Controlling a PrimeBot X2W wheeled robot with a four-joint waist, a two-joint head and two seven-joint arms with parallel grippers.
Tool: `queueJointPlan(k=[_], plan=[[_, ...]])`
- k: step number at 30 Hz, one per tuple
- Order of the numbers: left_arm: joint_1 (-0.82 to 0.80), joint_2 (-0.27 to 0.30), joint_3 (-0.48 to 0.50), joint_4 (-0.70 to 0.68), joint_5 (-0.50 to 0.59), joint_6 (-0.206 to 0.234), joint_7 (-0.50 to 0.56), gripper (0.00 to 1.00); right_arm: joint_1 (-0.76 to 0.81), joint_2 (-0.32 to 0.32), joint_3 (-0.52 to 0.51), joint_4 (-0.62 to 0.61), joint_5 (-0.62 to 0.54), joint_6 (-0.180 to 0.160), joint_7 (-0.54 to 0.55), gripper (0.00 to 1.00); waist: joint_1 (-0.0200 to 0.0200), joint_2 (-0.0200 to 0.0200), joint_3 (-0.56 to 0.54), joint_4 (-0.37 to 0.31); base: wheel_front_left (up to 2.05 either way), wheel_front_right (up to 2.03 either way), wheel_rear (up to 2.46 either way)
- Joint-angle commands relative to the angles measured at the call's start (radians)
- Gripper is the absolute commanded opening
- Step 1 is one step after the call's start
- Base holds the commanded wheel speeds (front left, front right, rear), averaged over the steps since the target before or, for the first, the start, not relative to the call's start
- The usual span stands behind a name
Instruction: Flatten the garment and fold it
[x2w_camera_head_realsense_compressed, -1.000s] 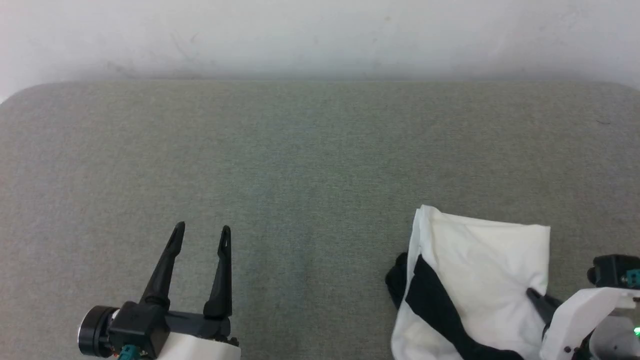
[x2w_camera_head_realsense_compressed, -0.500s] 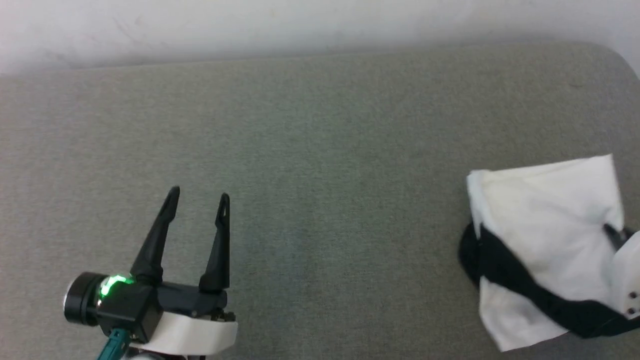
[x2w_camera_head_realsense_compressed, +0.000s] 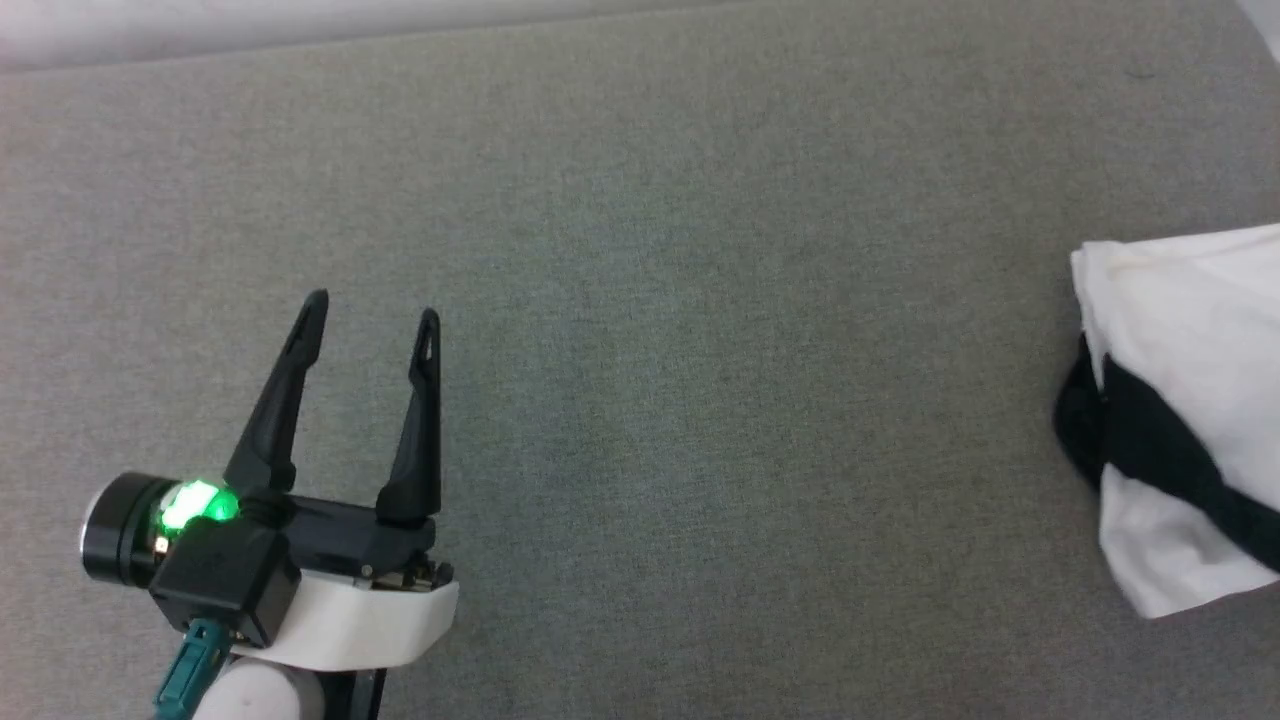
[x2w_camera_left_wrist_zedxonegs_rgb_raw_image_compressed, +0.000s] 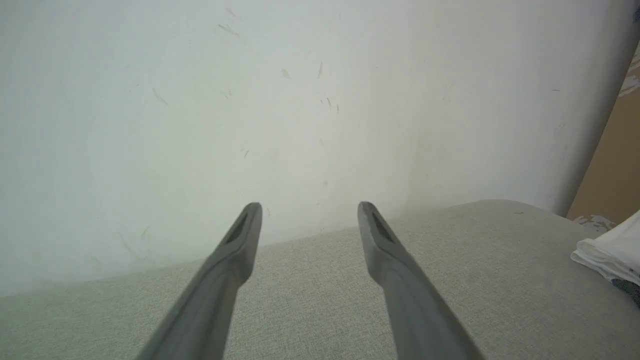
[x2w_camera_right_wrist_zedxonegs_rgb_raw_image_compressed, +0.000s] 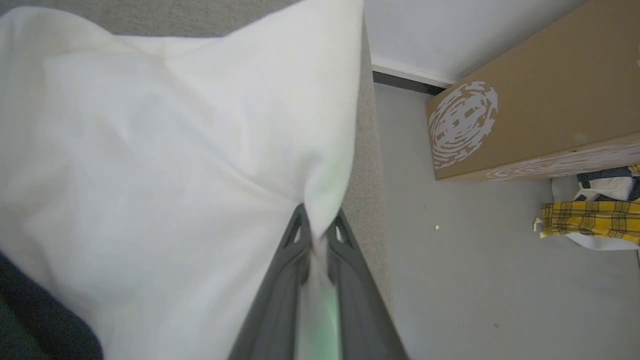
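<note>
The garment (x2w_camera_head_realsense_compressed: 1190, 330), a white T-shirt crossed by a black band, lies folded at the right edge of the grey table (x2w_camera_head_realsense_compressed: 700, 300) in the head view. Its white corner (x2w_camera_left_wrist_zedxonegs_rgb_raw_image_compressed: 610, 252) shows at the far right of the left wrist view. In the right wrist view my right gripper (x2w_camera_right_wrist_zedxonegs_rgb_raw_image_compressed: 318, 227) is shut on a pinch of the garment's white cloth (x2w_camera_right_wrist_zedxonegs_rgb_raw_image_compressed: 175, 150), near the table's right edge. My left gripper (x2w_camera_head_realsense_compressed: 372, 308) stands open over bare table at the lower left, far from the garment, nothing between its fingers (x2w_camera_left_wrist_zedxonegs_rgb_raw_image_compressed: 235, 245).
A white wall (x2w_camera_left_wrist_zedxonegs_rgb_raw_image_compressed: 250, 100) rises behind the table. To the right of the table, the floor (x2w_camera_right_wrist_zedxonegs_rgb_raw_image_compressed: 475, 260) holds a brown cardboard box (x2w_camera_right_wrist_zedxonegs_rgb_raw_image_compressed: 530, 90) and a heap of yellow plaid and other clothes (x2w_camera_right_wrist_zedxonegs_rgb_raw_image_compressed: 590, 220).
The head view has swung left and down, so the garment has shifted to the right edge and the right arm has left it. Both grippers keep their states.
</note>
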Motion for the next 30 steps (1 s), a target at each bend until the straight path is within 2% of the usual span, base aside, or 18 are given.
queueJointPlan(k=[1, 8, 12, 13, 14, 15, 16, 24, 30], plan=[[-0.021, 0.005, 0.003, -0.006, 0.01, -0.002, 0.003, 1.0, -0.024, -0.02, -0.002, 0.009, -0.015, -0.001, -0.015, 0.0, -0.0002, 0.0, 0.04, -0.008, 0.0, 0.0, 0.0], [-0.054, 0.003, -0.007, -0.008, 0.017, -0.003, 0.003, 1.0, -0.071, -0.075, -0.013, 0.079, -0.043, -0.001, -0.069, 0.0, -0.0002, 0.0, 0.089, 0.006, 0.0, 0.0, 0.0], [-0.066, 0.0, -0.012, -0.002, 0.017, -0.002, 0.0, 1.0, -0.086, -0.074, -0.012, 0.117, -0.051, -0.001, -0.092, 0.0, -0.0002, 0.0, 0.101, 0.016, 0.0, 0.0, 0.0], [-0.068, -0.001, -0.012, -0.001, 0.018, -0.001, -0.002, 1.0, -0.088, -0.071, -0.011, 0.126, -0.054, -0.001, -0.097, 0.26, -0.0002, 0.0, 0.101, 0.018, 0.0, 0.0, 0.0], [-0.07, -0.002, -0.012, 0.0, 0.019, 0.002, -0.004, 1.0, -0.09, -0.068, -0.011, 0.133, -0.057, -0.001, -0.101, 0.41, -0.0002, 0.0, 0.102, 0.019, 0.0, 0.0, 0.0], [-0.07, -0.003, -0.013, 0.001, 0.02, 0.003, -0.006, 1.0, -0.093, -0.066, -0.011, 0.141, -0.059, -0.001, -0.105, 0.82, -0.0002, 0.0, 0.1, 0.021, 0.0, 0.0, 0.0], [-0.071, -0.004, -0.013, 0.002, 0.021, 0.005, -0.008, 1.0, -0.095, -0.065, -0.011, 0.147, -0.062, -0.001, -0.109, 1.0, -0.0002, 0.0, 0.098, 0.022, 0.0, 0.0, 0.0], [-0.046, -0.029, 0.006, 0.007, 0.017, 0.039, -0.042, 1.0, -0.093, -0.048, -0.014, 0.169, -0.064, -0.001, -0.133, 1.0, -0.0002, 0.0, 0.036, 0.022, 0.0, 0.0, 0.0], [-0.001, -0.033, 0.002, 0.057, 0.0, 0.035, -0.051, 1.0, -0.054, 0.023, -0.042, 0.122, -0.032, -0.001, -0.204, 1.0, -0.0002, 0.0, -0.055, 0.03, 0.0, 0.0, 0.0]])
